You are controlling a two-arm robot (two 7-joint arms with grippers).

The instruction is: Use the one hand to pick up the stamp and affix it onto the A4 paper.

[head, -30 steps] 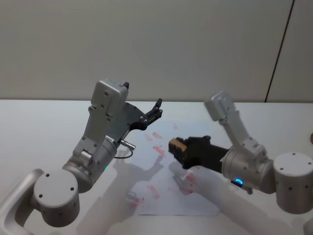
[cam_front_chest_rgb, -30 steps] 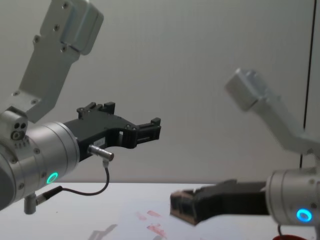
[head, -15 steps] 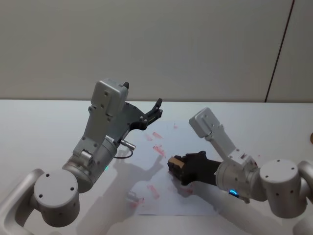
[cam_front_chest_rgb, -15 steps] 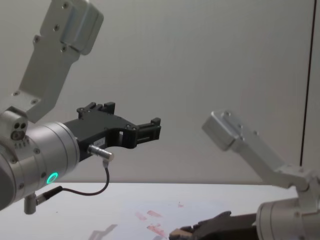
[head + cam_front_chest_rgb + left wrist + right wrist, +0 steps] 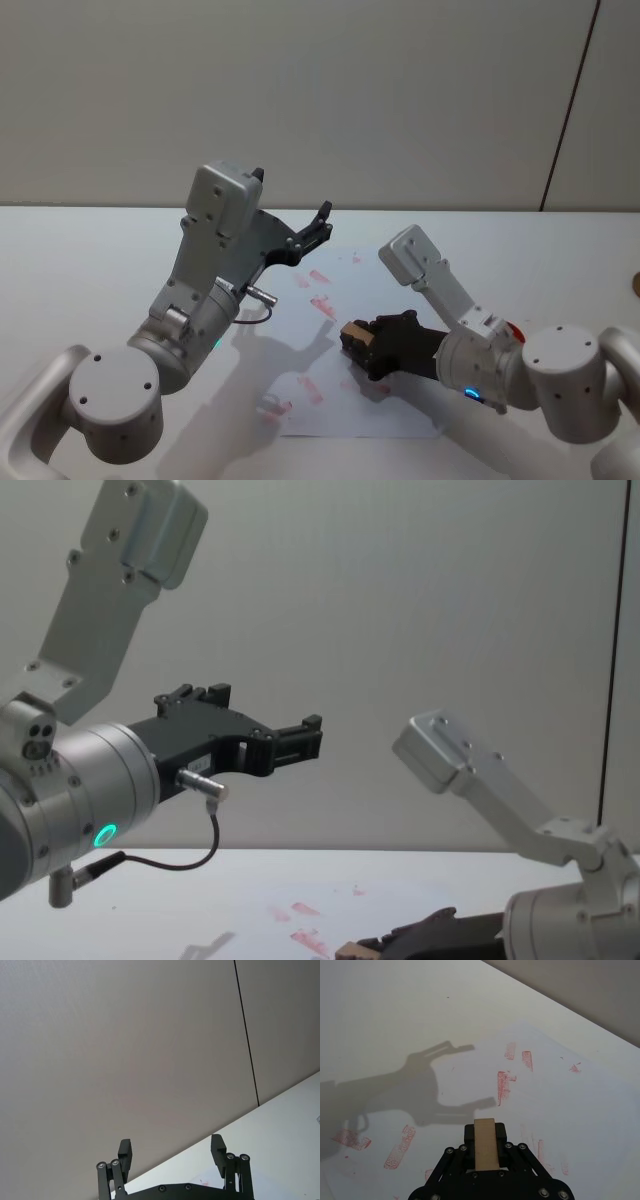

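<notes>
My right gripper [image 5: 358, 345] is shut on the stamp [image 5: 353, 334], a pale tan wooden block, and holds it low over the A4 paper [image 5: 345, 415]. Whether the stamp touches the sheet I cannot tell. In the right wrist view the stamp [image 5: 485, 1144] sits between the black fingers [image 5: 470, 1133], above the white paper [image 5: 580, 1110] with its red marks. The chest view shows the stamp [image 5: 348, 950] at the bottom edge. My left gripper [image 5: 318, 228] hangs raised and open over the paper's far left corner, its fingers [image 5: 125, 1152] spread with nothing between them.
Several red stamped marks [image 5: 322, 305] are scattered over the sheet. The white table [image 5: 80, 270] stretches to both sides. A grey wall [image 5: 400, 90] rises behind the table's far edge. The left arm's shadow [image 5: 435, 1085] lies across the paper.
My right gripper has come down with the stamp, from well above the paper to just over it, and drawn slightly nearer. The left arm has stayed still.
</notes>
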